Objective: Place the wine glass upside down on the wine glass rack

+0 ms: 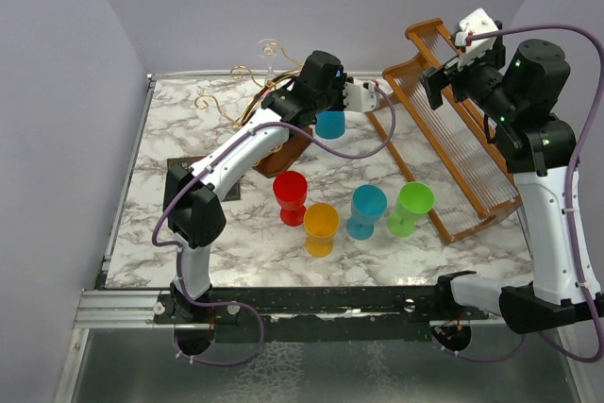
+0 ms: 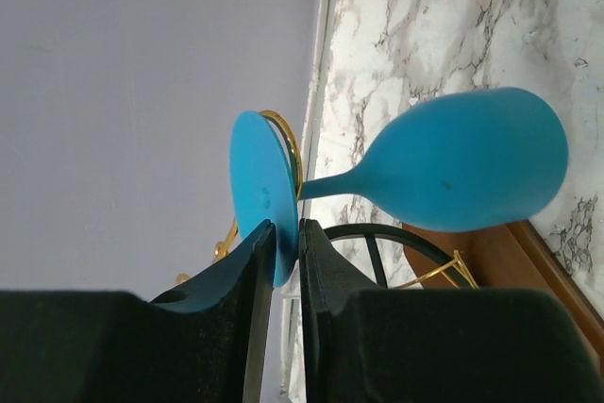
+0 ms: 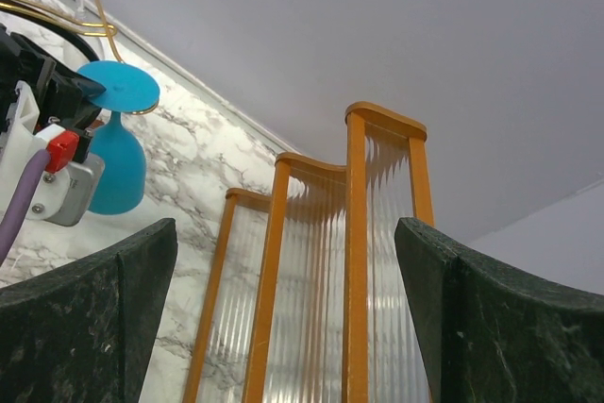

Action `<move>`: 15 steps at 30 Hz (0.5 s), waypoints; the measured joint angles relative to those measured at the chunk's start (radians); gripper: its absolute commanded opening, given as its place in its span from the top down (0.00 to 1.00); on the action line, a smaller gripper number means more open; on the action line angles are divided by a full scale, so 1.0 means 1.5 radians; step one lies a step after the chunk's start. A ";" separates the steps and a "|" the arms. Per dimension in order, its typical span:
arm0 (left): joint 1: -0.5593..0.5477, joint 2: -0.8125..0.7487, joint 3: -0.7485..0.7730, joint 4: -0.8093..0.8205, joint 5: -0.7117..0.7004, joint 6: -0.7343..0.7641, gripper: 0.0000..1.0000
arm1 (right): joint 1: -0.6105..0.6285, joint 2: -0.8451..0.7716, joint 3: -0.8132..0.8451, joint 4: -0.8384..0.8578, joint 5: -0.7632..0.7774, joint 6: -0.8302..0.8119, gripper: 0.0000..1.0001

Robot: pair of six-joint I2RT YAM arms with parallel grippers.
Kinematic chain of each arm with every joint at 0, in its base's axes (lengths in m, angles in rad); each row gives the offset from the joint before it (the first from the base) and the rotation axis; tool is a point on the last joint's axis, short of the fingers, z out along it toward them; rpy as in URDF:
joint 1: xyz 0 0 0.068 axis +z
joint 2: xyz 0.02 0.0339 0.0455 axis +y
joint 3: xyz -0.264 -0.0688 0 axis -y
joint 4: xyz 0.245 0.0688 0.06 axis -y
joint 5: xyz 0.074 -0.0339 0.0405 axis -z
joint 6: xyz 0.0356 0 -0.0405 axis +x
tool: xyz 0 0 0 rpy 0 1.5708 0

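Observation:
My left gripper (image 1: 326,109) is shut on the foot of a blue wine glass (image 1: 330,125) and holds it upside down, bowl hanging low, at the right side of the wine glass rack (image 1: 236,93). In the left wrist view the fingers (image 2: 286,243) pinch the foot's rim; the blue wine glass bowl (image 2: 472,172) lies over the rack's black curved bar (image 2: 396,238), beside gold wire (image 2: 283,134) and the brown base (image 2: 528,271). The right wrist view shows the glass (image 3: 118,162) held up. My right gripper (image 1: 446,80) is open and empty, raised by the slatted rack; its jaws stand wide apart (image 3: 283,233).
A large orange-brown slatted rack (image 1: 453,153) lies at the right. Red (image 1: 290,197), orange (image 1: 321,227), blue (image 1: 366,210) and green (image 1: 411,207) glasses stand near the table's middle front. A clear glass foot (image 1: 271,47) shows atop the gold scrolls.

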 measured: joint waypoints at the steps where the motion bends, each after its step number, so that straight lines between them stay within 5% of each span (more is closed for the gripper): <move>1: 0.000 0.000 0.000 -0.003 0.000 -0.001 0.79 | 0.000 0.000 0.000 0.000 0.000 0.000 0.01; 9: 0.000 -0.005 0.000 -0.027 0.000 -0.005 0.74 | 0.000 0.000 -0.036 -0.003 0.000 -0.013 0.00; 15: 0.000 -0.025 -0.003 -0.046 0.002 -0.025 0.60 | 0.000 -0.013 -0.074 -0.036 -0.009 -0.043 0.00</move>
